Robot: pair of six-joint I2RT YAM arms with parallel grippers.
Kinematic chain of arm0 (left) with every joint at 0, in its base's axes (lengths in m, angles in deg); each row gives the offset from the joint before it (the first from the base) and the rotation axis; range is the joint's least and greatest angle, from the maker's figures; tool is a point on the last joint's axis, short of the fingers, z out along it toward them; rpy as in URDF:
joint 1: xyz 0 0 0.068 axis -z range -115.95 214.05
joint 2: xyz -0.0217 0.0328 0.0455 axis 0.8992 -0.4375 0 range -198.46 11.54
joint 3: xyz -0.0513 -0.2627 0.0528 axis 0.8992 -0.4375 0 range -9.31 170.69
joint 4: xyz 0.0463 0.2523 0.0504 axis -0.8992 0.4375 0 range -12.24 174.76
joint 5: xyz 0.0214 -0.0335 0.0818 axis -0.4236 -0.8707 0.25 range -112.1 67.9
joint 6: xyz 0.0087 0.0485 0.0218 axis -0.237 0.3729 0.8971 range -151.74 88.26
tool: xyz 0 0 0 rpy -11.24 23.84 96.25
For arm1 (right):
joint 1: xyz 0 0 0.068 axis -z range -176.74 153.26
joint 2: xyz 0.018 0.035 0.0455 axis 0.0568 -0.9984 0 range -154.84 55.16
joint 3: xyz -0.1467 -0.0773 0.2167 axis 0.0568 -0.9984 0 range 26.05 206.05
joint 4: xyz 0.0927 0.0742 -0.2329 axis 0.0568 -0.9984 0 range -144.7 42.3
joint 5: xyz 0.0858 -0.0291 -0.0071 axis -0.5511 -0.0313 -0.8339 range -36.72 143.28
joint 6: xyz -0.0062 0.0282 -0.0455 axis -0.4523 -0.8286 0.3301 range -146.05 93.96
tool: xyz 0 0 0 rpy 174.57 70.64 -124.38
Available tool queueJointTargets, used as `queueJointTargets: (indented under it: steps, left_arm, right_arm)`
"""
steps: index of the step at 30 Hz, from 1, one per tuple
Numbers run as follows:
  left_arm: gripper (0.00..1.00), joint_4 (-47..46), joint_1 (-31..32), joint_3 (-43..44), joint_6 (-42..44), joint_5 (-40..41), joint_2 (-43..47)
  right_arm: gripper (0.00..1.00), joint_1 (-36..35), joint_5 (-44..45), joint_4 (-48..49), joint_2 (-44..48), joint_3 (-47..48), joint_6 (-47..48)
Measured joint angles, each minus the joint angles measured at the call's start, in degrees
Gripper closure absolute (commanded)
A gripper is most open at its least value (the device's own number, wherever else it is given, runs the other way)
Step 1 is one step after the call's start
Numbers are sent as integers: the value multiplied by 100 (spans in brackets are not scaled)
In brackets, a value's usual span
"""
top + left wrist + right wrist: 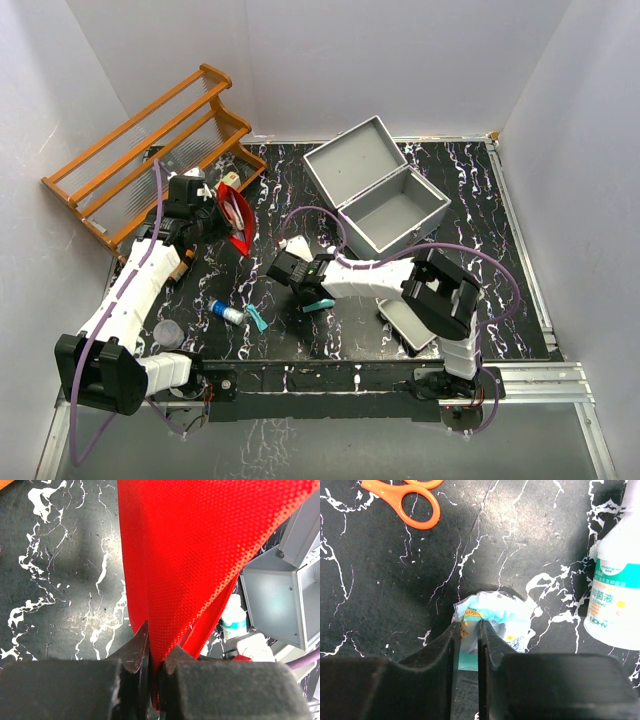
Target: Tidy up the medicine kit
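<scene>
The medicine kit (395, 215) is a light-grey metal case standing open at the back centre, its lid (350, 160) leaning back; a corner of the kit (272, 600) shows in the left wrist view. My left gripper (155, 662) is shut on a red fabric pouch (200, 555), and the red pouch (236, 215) hangs above the table left of the case. My right gripper (468, 630) is down on the table, jaws pinched on the edge of a clear packet with teal contents (495, 617); in the top view that teal packet (318, 304) pokes out by the right gripper (303, 288).
An orange-brown wooden rack (150, 150) stands at the back left. Orange scissors (410, 497) and a white bottle (615, 595) lie near the packet. A small blue-and-white tube (226, 313), a teal piece (258, 320) and a clear cup (167, 333) lie front left. A grey tray (408, 326) sits under the right arm.
</scene>
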Motion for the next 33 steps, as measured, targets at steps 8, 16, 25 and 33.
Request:
queueJointTargets:
  steps: [8, 16, 25, 33]
  left_arm:
    - [100, -39, 0, -9, 48, -120, 0]
    - [100, -455, -4, -310, 280, -984, -131]
    - [100, -1453, 0, -946, 149, -2428, -236]
    - [100, -2236, 111, -1362, -83, -3117, -238]
  right_arm:
    - [100, -11, 177, 70, -20, 15, -81]
    - [100, 4, 142, 787, 992, -916, -92]
    - [100, 44, 98, 2306, 2874, -1659, -72]
    - [100, 48, -291, 3617, 3381, -1773, 199]
